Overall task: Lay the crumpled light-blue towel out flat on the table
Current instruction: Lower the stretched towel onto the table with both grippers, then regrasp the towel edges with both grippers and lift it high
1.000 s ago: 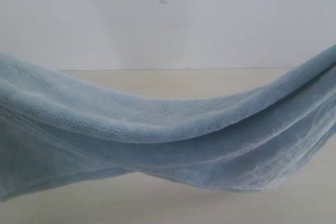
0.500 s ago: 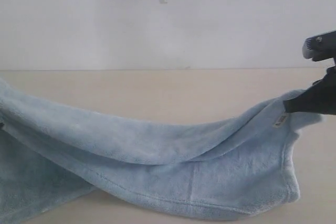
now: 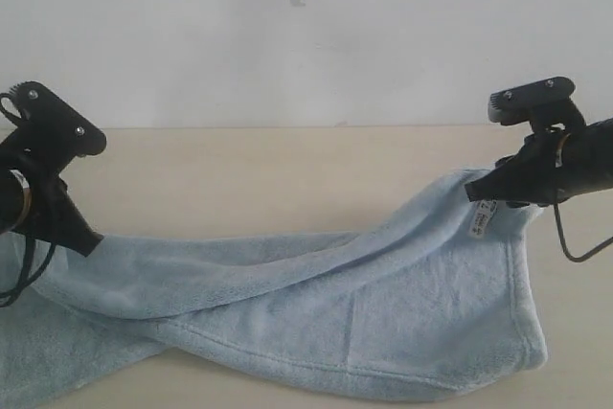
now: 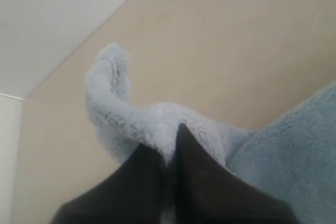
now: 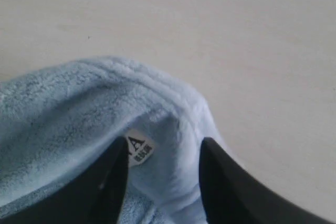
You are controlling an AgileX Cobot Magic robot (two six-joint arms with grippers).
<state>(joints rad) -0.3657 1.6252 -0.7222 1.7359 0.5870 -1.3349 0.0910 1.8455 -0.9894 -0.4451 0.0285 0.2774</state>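
The light-blue towel [image 3: 383, 304] lies stretched across the beige table [image 3: 287, 165], twisted along its length, with its right part flat. My left gripper [image 3: 91, 241] is shut on a bunched corner of the towel [image 4: 121, 114], its black jaws [image 4: 167, 140] pressed together on the pile well above the table [image 4: 220, 51]. My right gripper [image 3: 476, 193] sits at the other corner beside the white tag [image 3: 479, 222]. There its jaws [image 5: 165, 145] stand wide apart, with the towel's hemmed corner [image 5: 79, 108] and tag [image 5: 139, 150] lying between them.
A white-grey wall [image 3: 306, 35] rises behind the table's far edge. Bare table [image 5: 236, 35] shows beyond the towel's right corner. A thin black cable [image 3: 575, 246] hangs from the right arm.
The towel has come down from hanging high in front of the camera to lie on the table. Both arms have come into view, lower and closer in.
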